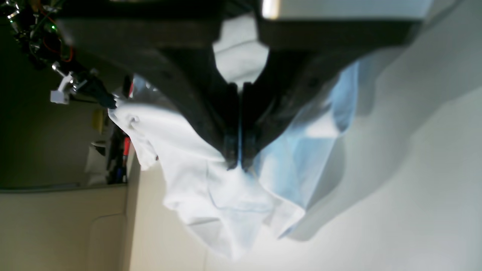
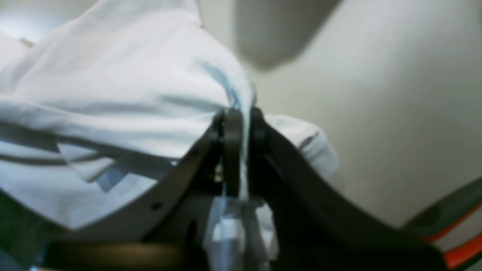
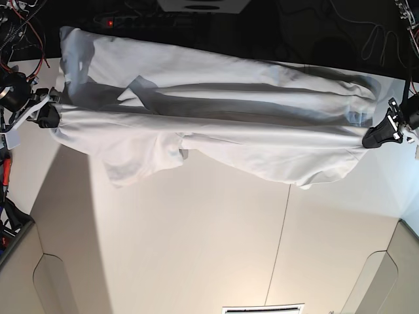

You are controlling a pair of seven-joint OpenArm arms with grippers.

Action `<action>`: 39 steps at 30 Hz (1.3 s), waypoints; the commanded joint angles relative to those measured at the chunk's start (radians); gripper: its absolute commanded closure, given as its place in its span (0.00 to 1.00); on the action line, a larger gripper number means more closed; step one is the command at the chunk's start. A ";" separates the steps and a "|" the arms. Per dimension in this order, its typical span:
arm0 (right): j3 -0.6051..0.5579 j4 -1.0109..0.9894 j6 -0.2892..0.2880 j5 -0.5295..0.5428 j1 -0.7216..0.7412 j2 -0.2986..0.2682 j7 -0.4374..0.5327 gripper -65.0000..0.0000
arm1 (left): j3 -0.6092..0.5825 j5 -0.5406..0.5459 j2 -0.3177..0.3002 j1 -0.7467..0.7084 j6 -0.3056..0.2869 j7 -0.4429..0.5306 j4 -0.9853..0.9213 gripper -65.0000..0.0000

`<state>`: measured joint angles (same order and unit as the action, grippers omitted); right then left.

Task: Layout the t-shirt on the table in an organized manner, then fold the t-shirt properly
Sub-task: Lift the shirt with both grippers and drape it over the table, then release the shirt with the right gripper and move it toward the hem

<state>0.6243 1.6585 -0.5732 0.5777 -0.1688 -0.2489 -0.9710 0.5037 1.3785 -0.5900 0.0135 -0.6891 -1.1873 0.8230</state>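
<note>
Clearly the large wrinkled white cloth t-shirt (image 3: 216, 140) is light and limp, sagging between left gripper (image 3: 374, 137) and right gripper (image 3: 49, 116), both pinching its opposite edges; hems give the surest hold.

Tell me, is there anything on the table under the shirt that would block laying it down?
Nothing visible. The shirt hangs stretched between the left gripper and right gripper, and the table below shows bare.

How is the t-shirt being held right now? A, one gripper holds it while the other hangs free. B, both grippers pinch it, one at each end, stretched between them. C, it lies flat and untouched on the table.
B: in the base view the right gripper and left gripper each clamp an end of the t-shirt, which spans between them.
</note>
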 commanded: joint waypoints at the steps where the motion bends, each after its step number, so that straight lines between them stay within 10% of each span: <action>1: 0.010 0.013 0.002 -0.028 0.008 -0.019 0.032 1.00 | 0.008 -0.002 -0.019 0.013 -0.009 0.032 0.016 1.00; 19: 0.008 -0.245 0.020 -0.064 0.013 -0.019 0.165 1.00 | 0.008 -0.145 0.033 0.014 -0.009 0.167 0.016 1.00; 24: 0.009 -0.242 0.020 -0.062 0.013 -0.022 0.167 0.62 | 0.008 -0.141 0.032 0.014 -0.009 0.168 0.016 0.84; 39: 0.046 0.193 0.019 -0.019 0.030 -0.019 0.167 0.62 | 0.008 -0.111 0.033 0.014 -0.009 0.167 0.016 0.74</action>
<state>0.6636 1.8355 -0.5541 0.5499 -0.1482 -0.2535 -0.8234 0.5053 1.2396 -0.5320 0.0143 -0.6891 -1.0313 0.8230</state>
